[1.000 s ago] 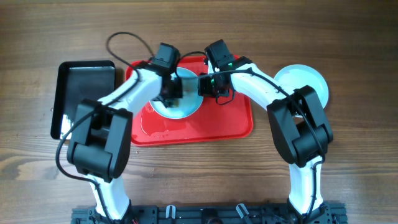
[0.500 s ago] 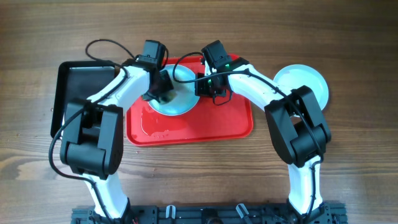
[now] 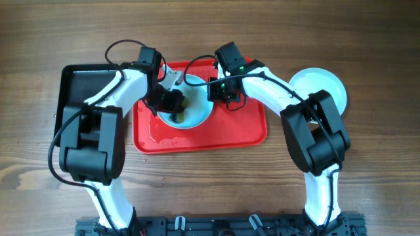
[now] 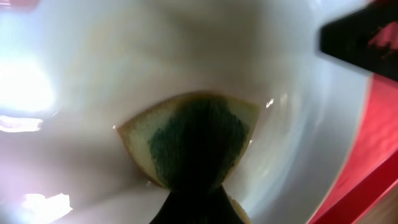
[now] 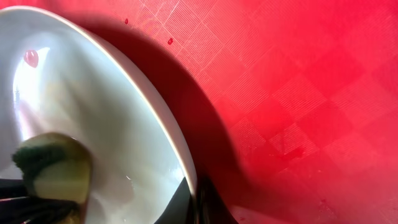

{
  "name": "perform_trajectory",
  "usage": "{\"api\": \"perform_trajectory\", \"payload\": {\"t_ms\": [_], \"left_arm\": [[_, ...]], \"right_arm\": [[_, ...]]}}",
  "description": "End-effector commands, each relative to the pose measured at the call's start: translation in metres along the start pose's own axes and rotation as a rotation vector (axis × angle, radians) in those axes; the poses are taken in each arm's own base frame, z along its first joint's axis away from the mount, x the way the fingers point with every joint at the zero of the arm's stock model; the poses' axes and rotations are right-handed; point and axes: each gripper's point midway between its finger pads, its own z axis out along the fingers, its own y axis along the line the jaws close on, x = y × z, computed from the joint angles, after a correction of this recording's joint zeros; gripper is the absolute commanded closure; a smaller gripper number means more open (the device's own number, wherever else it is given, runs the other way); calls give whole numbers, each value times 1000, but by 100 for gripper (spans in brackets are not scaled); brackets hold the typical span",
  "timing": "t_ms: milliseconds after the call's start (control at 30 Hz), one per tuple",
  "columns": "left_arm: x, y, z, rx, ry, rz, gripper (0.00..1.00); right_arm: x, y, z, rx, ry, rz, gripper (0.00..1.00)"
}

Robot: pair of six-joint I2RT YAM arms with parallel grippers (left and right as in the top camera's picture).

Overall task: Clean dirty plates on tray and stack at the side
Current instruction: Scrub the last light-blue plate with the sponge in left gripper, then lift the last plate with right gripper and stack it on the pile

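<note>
On the red tray (image 3: 244, 134) the plate (image 3: 197, 118) is pinched at its three-o'clock rim by the right gripper (image 3: 215, 93), seemingly to steady it. The left gripper (image 3: 173, 103), clamped on a sponge (image 4: 193, 140), presses in from nine o'clock.

The big tray (image 3: 249, 134) is in the middle of your table (image 3: 367, 190). One plate (image 3: 200, 117) is on it, toward the back and a bit left of the middle. The sponge (image 3: 178, 118) is pressed into that plate, on its left part, held in your left gripper (image 3: 175, 110). Your right gripper (image 3: 213, 95) is at the plate's right rim. A small tray (image 3: 82, 98) lies on the table just left of the big tray. The other plate rests on the table off to the right, near your right arm.
</note>
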Motion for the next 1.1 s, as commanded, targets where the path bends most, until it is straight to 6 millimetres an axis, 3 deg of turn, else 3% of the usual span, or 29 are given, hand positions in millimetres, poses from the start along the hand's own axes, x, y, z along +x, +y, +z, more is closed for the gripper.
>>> {"api": "perform_trajectory", "payload": {"t_ms": [0, 133, 200, 267, 333, 400, 533, 633, 733, 833, 933, 967, 1067], "left_arm": [[-13, -14, 24, 94, -51, -36, 96], [-61, 0, 17, 38, -237, -175, 96], [-79, 37, 8, -148, -351, -349, 96], [-79, 66, -1, -307, -398, -433, 96], [-60, 96, -13, -504, -394, -538, 96], [-33, 111, -22, -637, -337, -602, 96], [14, 104, -23, -673, -140, -620, 96], [22, 60, -12, -428, -9, -518, 96], [-5, 10, -29, -179, -3, -389, 96], [-53, -7, -78, -155, -122, -351, 96], [-90, -10, -116, -149, -246, -327, 96], [-95, -3, -124, -165, -273, -341, 96], [-86, 21, -130, -222, -264, -424, 96]], "right_arm": [[14, -27, 22, 92, 42, 27, 96], [15, -28, 22, 95, 47, 29, 95], [16, -28, 22, 96, 49, 29, 95], [16, -28, 22, 97, 49, 30, 95], [16, -28, 22, 97, 49, 29, 95], [16, -28, 22, 97, 48, 29, 95], [15, -29, 22, 102, 45, 29, 95], [17, -30, 22, 105, 51, 31, 95], [22, -32, 21, 116, 70, 37, 95], [33, -37, 19, 137, 115, 49, 96], [47, -33, 17, 104, 184, -16, 96], [51, -34, 13, 109, 202, -27, 96], [49, -30, -15, 140, 177, -67, 96]]}}
